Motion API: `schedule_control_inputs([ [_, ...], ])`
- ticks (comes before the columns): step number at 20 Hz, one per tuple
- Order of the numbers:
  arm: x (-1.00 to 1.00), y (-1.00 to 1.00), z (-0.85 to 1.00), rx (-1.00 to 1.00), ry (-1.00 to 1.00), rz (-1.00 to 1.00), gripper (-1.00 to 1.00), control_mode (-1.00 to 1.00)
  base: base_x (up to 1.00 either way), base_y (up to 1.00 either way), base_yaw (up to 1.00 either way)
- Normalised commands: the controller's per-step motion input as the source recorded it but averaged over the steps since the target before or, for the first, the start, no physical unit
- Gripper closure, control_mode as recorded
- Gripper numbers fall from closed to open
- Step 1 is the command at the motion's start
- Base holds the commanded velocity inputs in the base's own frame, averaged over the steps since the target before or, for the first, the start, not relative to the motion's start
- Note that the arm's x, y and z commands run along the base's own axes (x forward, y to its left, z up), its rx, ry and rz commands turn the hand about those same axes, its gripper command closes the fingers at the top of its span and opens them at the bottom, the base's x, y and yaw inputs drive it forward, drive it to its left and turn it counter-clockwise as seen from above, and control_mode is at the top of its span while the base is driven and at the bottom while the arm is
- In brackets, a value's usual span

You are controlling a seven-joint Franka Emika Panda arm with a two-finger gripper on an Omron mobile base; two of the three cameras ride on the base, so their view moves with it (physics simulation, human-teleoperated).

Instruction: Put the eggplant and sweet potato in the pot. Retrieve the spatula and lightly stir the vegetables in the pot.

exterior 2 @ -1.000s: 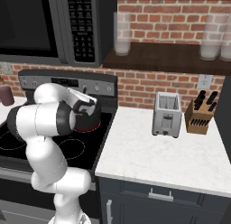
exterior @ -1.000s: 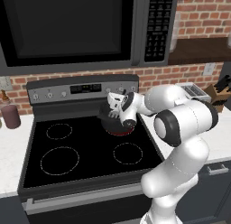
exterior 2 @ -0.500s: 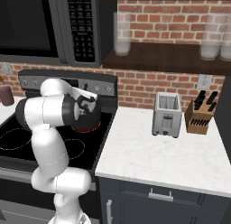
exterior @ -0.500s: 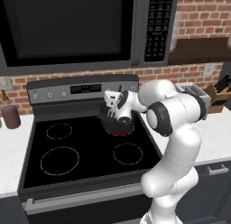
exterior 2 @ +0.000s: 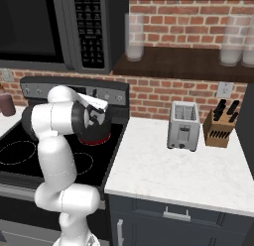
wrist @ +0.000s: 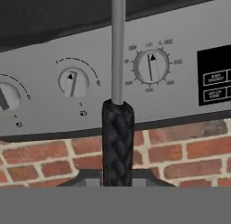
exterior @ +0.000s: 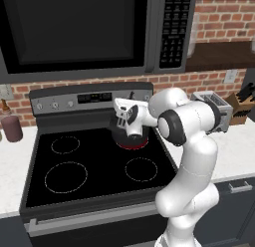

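Left base view: gripper (exterior: pixel 124 122) over the pot (exterior: pixel 130 140), which sits on the rear right burner of the stove (exterior: pixel 94 164); red ring glows under the pot. Maroon jar (exterior: pixel 11 128) on the counter at far left. Finger gap not readable from here.

Right base view: pot (exterior 2: pixel 94 135) partly behind the forearm, at the stove's back right corner. Toaster (exterior 2: pixel 184 125) and knife block (exterior 2: pixel 221 125) on the white counter (exterior 2: pixel 168 170), well apart from the pot.

Hand view: spatula (wrist: pixel 117 114) handle (black braided grip, grey shaft above) rises from between the fingertips, clamped; stove knobs (wrist: pixel 152 66) behind it. Pot contents not visible.
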Motion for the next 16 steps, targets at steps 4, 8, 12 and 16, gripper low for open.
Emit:
schedule_control_inputs([
  [4,0.0,-0.06,0.14,0.0,-0.03,0.0,1.0,-1.0,0.0,0.0,0.0],
  [8,0.0,-0.14,0.15,0.0,0.0,0.0,1.0,-1.0,0.0,0.0,0.0],
  [12,0.0,-0.17,0.18,0.0,0.0,0.0,1.0,-1.0,0.0,0.0,0.0],
  [16,-0.28,-0.08,0.02,0.0,0.0,0.0,1.0,-1.0,0.0,0.0,0.0],
])
